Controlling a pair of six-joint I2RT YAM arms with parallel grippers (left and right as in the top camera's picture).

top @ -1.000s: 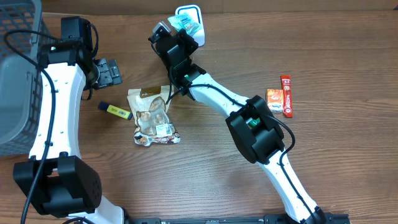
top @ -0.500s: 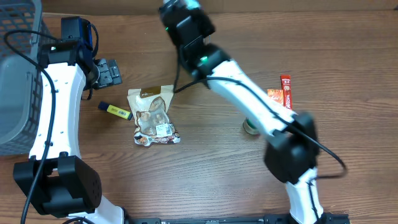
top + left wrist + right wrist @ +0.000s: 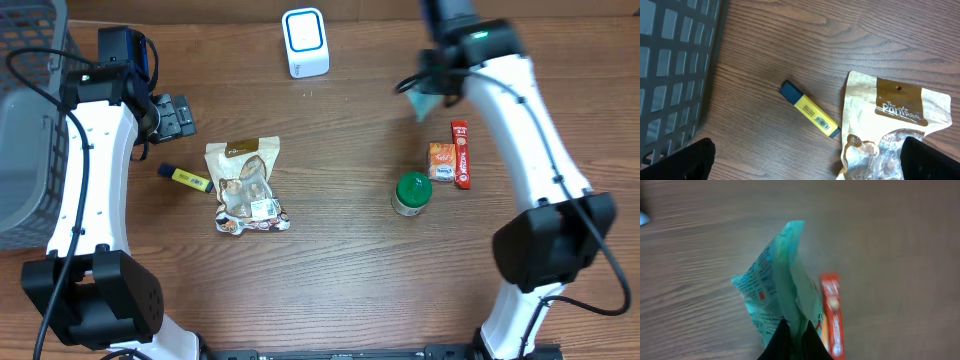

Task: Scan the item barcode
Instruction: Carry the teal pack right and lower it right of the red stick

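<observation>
right fingers (image 3: 776, 347): pinched on one end of teal packet (image 3: 777, 287), red stick pack (image 3: 832, 312) just beyond their tips | left fingers (image 3: 682, 162): spread wide, empty, above yellow highlighter (image 3: 810, 116) | step, judged: set-down | tip: lower onto bare tabletop (image 3: 890, 230), clear of stick pack, then release

tan pouch (image 3: 892, 127) header reads "The Pan…", rest unclear. yellow marker (image 3: 810, 116) has a barcode label, digits too small. teal packet (image 3: 777, 292) print too blurred to read.
</observation>
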